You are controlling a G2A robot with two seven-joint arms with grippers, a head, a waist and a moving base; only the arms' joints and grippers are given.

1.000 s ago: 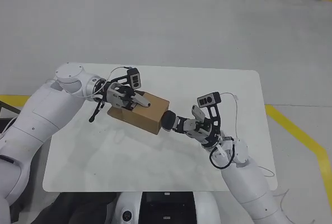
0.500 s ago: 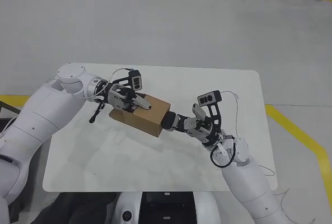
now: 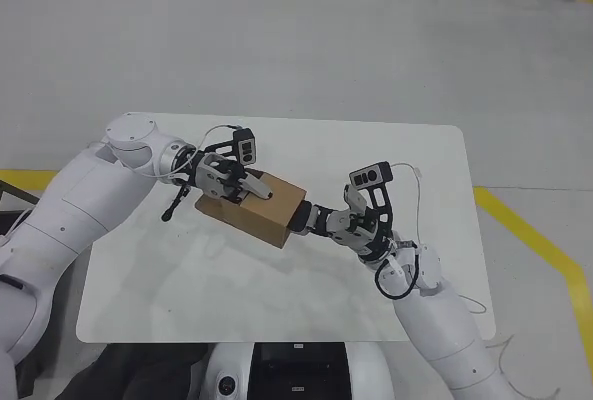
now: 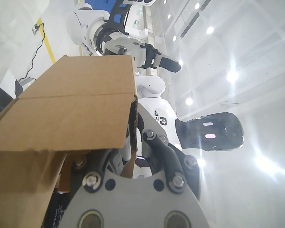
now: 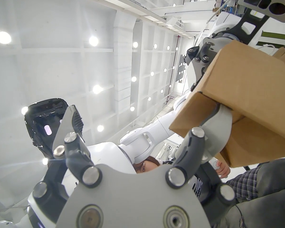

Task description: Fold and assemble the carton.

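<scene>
Sitting inside carton (image 5: 239,77), right end effector (image 5: 142,117) finger (image 5: 216,124)

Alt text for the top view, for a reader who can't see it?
A brown carton is held between two robot arms over a white table. The left gripper is at one end of it, and the right gripper is at the other.

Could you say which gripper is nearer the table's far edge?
Left. The left gripper is at the carton's end toward that table edge, the right gripper at its nearer end.
</scene>
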